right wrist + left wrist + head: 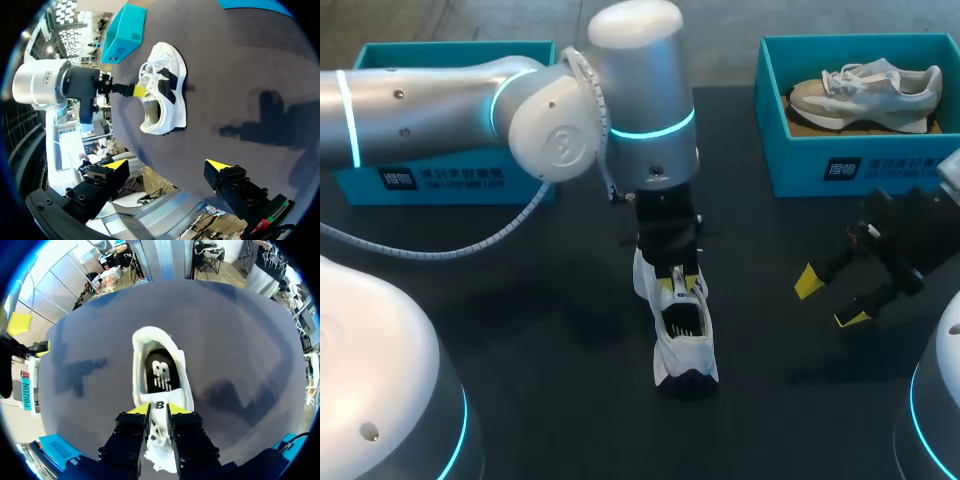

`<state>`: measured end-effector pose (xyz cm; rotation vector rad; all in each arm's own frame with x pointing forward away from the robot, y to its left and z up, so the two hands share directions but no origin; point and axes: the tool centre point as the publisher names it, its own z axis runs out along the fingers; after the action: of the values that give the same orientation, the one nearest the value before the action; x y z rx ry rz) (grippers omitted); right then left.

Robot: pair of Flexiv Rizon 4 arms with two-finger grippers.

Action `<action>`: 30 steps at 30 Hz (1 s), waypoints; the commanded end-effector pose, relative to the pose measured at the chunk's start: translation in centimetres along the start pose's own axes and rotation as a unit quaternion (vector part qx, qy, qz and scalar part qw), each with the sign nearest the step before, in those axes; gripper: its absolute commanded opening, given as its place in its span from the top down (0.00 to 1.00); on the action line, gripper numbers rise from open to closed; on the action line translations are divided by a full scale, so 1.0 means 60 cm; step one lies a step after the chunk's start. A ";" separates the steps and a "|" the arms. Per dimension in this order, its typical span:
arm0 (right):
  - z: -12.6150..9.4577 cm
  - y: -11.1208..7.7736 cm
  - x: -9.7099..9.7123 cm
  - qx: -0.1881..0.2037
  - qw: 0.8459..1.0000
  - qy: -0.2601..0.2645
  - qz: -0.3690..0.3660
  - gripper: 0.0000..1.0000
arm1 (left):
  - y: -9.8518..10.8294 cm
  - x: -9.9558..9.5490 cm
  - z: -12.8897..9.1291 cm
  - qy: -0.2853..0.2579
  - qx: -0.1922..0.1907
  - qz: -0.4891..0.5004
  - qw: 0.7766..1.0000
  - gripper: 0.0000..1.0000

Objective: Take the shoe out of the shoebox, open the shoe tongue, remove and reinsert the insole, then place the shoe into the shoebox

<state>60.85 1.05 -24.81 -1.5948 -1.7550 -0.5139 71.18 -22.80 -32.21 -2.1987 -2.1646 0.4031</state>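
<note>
A white shoe (684, 338) stands upright on the dark table at its middle, heel toward the front edge. My left gripper (678, 286) comes down from above and is shut on the shoe's tongue (158, 405), its yellow tips pinching it from both sides. Through the shoe's mouth a black insole (161, 375) shows inside. In the right wrist view the same shoe (165, 95) lies ahead of my right gripper (167, 165), and the left gripper (136, 90) holds the tongue. My right gripper (828, 300) hovers open to the shoe's right, holding nothing.
A teal shoebox (860, 160) at the back right holds a grey shoe (865, 92). Another teal box (440, 178) sits at the back left, partly behind my left arm. Bare dark table lies between the shoe and the right gripper.
</note>
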 end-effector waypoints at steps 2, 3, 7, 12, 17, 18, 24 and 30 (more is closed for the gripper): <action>0.001 -0.001 0.000 -0.001 1.000 -0.001 0.001 0.00 | -0.015 0.012 -0.046 -0.001 -0.021 -0.010 1.000 0.78; 0.001 -0.001 0.000 -0.001 1.000 -0.001 0.001 0.00 | -0.014 0.011 -0.051 0.003 -0.023 -0.018 1.000 0.78; 0.001 -0.001 0.000 -0.001 1.000 -0.001 0.001 0.00 | -0.018 0.008 -0.073 0.005 -0.031 -0.047 0.998 0.76; 0.001 -0.001 0.000 -0.001 1.000 -0.001 0.001 0.00 | -0.029 0.007 -0.089 0.006 -0.029 -0.080 0.996 0.60; 0.001 -0.001 0.000 -0.001 1.000 -0.001 0.001 0.00 | -0.040 0.010 -0.091 0.008 -0.018 -0.140 0.990 0.00; 0.001 -0.001 0.000 -0.001 1.000 -0.001 0.001 0.00 | -0.043 0.012 -0.092 0.004 -0.013 -0.152 0.988 0.00; 0.001 -0.001 0.000 -0.001 1.000 -0.001 0.001 0.00 | -0.064 0.017 -0.103 0.007 -0.005 -0.178 0.984 0.00; 0.001 -0.001 0.000 -0.001 1.000 -0.001 0.001 0.00 | -0.064 0.017 -0.103 0.007 -0.005 -0.178 0.984 0.00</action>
<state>60.85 1.05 -24.81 -1.5950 -1.7548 -0.5140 68.75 -20.91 -25.67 -1.7530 -2.4810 0.3574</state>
